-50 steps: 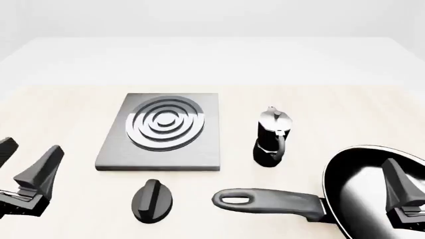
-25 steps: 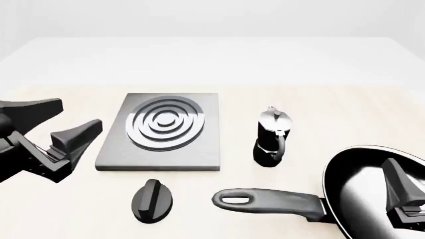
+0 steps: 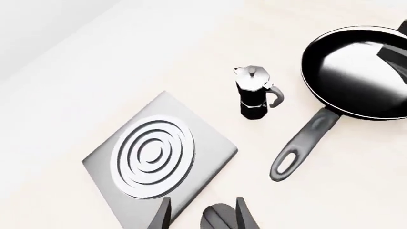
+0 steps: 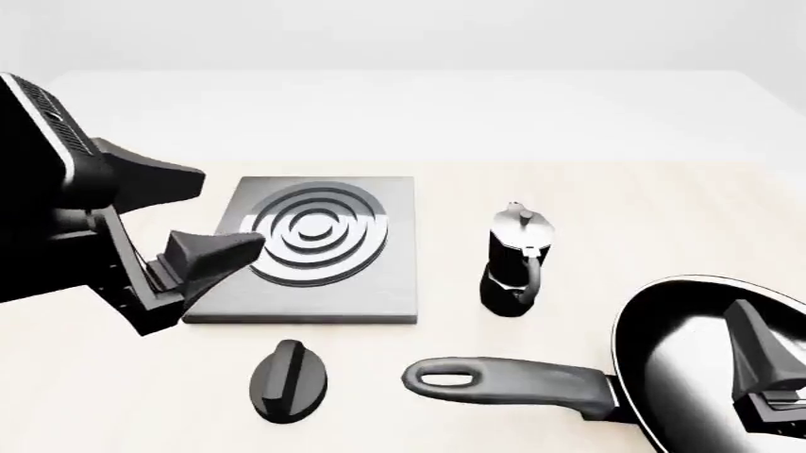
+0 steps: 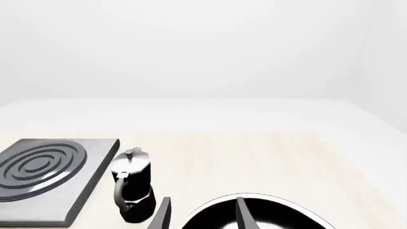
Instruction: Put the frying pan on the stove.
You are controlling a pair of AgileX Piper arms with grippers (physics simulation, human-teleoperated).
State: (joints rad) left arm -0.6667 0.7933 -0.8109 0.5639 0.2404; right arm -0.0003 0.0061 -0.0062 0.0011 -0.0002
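Note:
The frying pan point(image 4: 680, 340) lies at the front right, its long handle point(image 4: 504, 379) pointing left with the loop hole at its end. It also shows in the left wrist view point(image 3: 356, 67) and the right wrist view point(image 5: 279, 217). The stove point(image 4: 377, 283) lies left of centre, also in the left wrist view point(image 3: 210, 143) and the right wrist view point(image 5: 95, 167). My left gripper point(image 4: 232, 210) is open and empty, raised over the stove's left edge. My right gripper point(image 4: 771, 363) is open and empty above the pan's bowl, partly cut off by the frame.
A black-and-silver moka pot point(image 4: 514, 260) stands upright between the stove and the pan. A black oval knob point(image 4: 290, 379) lies in front of the stove, left of the handle's end; it shows between the left fingers in the left wrist view point(image 3: 219, 217).
My left gripper has risen and moved right and forward, from the table's front left to above the stove's left edge. The right gripper and the pan have not moved.

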